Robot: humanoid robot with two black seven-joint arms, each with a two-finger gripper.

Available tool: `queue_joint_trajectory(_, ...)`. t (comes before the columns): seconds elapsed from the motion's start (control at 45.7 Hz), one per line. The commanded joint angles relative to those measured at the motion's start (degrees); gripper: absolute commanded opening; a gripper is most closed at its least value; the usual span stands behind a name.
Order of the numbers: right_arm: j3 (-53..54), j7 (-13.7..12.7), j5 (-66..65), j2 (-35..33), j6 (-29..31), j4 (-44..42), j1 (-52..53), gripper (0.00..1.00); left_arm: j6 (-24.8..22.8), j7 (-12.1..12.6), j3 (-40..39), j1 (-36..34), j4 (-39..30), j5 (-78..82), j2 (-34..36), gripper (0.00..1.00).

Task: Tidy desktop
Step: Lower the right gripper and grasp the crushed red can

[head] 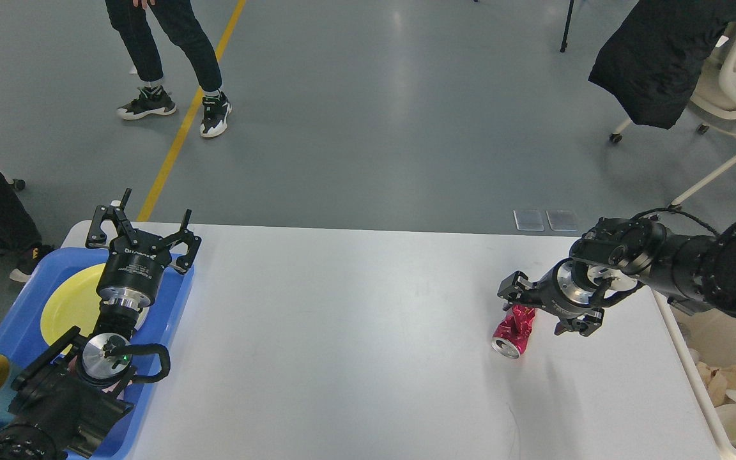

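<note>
Both arms are showing matte black housings with bare silver wrist rings. The left gripper (141,225) is bearing white lettering; a green light is glowing behind it, and black cables are looping alongside.

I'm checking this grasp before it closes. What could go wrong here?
1. The right gripper is open at the far end of the crushed red can; gripping that uneven end could make the can slip or pivot.
2. The can lies on its side on the desktop, so a nudge could roll it.
3. The bin sits under the right arm; swinging low could clip its rim.
</note>
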Motion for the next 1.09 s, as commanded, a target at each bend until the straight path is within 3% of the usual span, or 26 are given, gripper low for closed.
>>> queue_joint_trajectory(0.0, 1.23, 0.01, -0.13, 2.45, -0.18, -6.19, -4.69, 1.00, -0.01, 0.00, -0.02, 0.00, 0.00, 0.01, 0.00, 0.96)
queue_joint_trajectory(0.153, 1.75, 0.10, 0.04, 3.07, -3.07, -8.58, -6.80, 1.00, -0.01, 0.00, -0.02, 0.00, 0.00, 0.01, 0.00, 0.96)
queue_joint_trajectory(0.394, 3.95, 0.18, -0.13, 3.51, -13.89, -8.66, -11.72, 1.00, -0.01, 0.00, -0.02, 0.00, 0.00, 0.01, 0.00, 0.96)
queue_joint_trajectory(0.744, 5.80, 0.36, -0.04, 3.68, -15.65, -8.66, -12.08, 1.00, -0.01, 0.00, -0.02, 0.00, 0.00, 0.01, 0.00, 0.96)
queue_joint_trajectory(0.941, 7.38, -0.08, 0.31, 3.68, -15.56, -8.49, -12.60, 0.70, -0.01, 0.00, -0.02, 0.00, 0.00, 0.01, 0.00, 0.96)
queue_joint_trajectory(1.073, 7.82, -0.08, 1.10, 3.59, -15.56, -8.40, -12.60, 0.30, -0.01, 0.00, -0.02, 0.00, 0.00, 0.01, 0.00, 0.96)
